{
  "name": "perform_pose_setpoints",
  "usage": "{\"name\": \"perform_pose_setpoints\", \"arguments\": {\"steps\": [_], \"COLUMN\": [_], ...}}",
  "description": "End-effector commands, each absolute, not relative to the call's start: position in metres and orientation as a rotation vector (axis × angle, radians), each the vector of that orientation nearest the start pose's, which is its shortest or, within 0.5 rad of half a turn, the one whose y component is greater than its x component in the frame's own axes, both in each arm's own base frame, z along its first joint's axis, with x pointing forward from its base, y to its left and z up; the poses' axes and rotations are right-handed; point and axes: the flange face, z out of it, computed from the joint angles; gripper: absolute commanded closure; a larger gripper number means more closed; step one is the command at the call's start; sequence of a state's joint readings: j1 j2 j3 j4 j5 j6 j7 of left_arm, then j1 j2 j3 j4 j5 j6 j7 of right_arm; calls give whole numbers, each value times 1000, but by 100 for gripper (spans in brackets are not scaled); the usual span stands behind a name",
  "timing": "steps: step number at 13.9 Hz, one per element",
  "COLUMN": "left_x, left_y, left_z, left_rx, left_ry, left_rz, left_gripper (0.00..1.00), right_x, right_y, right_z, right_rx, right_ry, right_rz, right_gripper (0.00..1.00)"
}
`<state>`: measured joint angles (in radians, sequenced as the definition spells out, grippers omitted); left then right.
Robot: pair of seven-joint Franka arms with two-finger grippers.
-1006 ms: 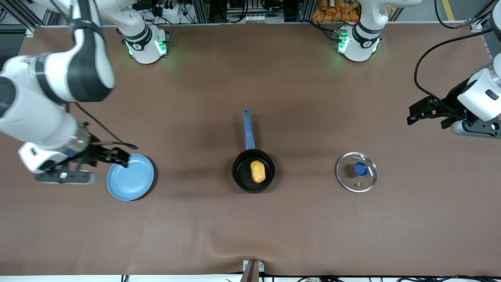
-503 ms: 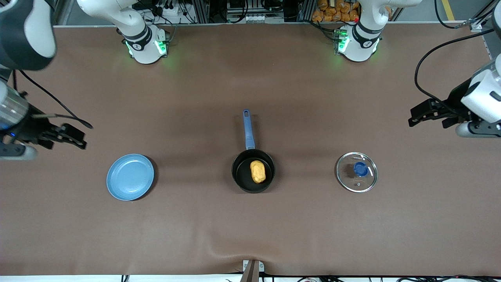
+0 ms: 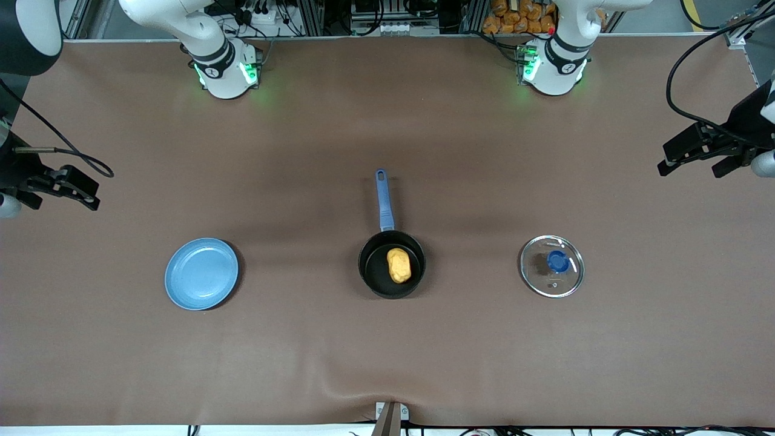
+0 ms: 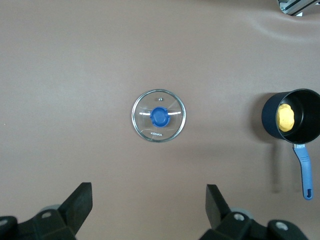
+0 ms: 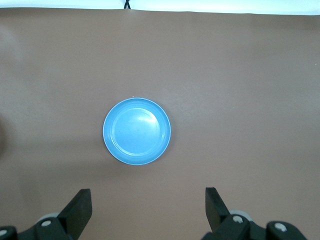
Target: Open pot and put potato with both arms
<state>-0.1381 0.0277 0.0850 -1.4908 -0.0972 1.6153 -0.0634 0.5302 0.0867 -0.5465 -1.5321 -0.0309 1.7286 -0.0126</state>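
Note:
The black pot (image 3: 392, 264) with its blue handle stands uncovered in the middle of the table, and the yellow potato (image 3: 398, 265) lies in it. Both also show in the left wrist view, the pot (image 4: 300, 131) with the potato (image 4: 285, 118) inside. My left gripper (image 3: 690, 154) is open and empty, up in the air over the left arm's end of the table; in its wrist view (image 4: 148, 205) nothing is between its fingers. My right gripper (image 3: 63, 188) is open and empty over the right arm's end of the table; its wrist view (image 5: 148, 207) shows it empty.
A round glass lid (image 3: 551, 266) with a blue knob lies flat on the table toward the left arm's end, also in the left wrist view (image 4: 159, 116). A light-blue plate (image 3: 201, 273) lies toward the right arm's end, also in the right wrist view (image 5: 136, 131).
My right gripper has drawn away from the plate's rim and risen toward the right arm's end of the table. My left gripper has lifted and moved outward. Pot, potato, lid and plate have not moved.

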Motion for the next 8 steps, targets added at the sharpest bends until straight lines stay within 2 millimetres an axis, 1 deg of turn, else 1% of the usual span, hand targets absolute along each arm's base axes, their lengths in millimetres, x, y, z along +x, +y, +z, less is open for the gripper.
{"name": "perform_pose_setpoints", "arguments": {"steps": [1,4,8], "left_x": [563,564,565], "left_y": [-41,-43,-43], "left_z": [651,650,649], "left_rx": [-3217,-3218,-3216], "left_ry": [-6,-6,-9], "left_rz": [-168,-165,-163], "left_gripper": [0,0,0], "right_x": [580,577,579], "right_y": [1,2,0], "right_z": [618,621,613], "right_rx": [-3226,-3219,-3181], "right_ry": [-36,-37,-12], "right_rz": [-197,-192,-199], "right_gripper": [0,0,0]}}
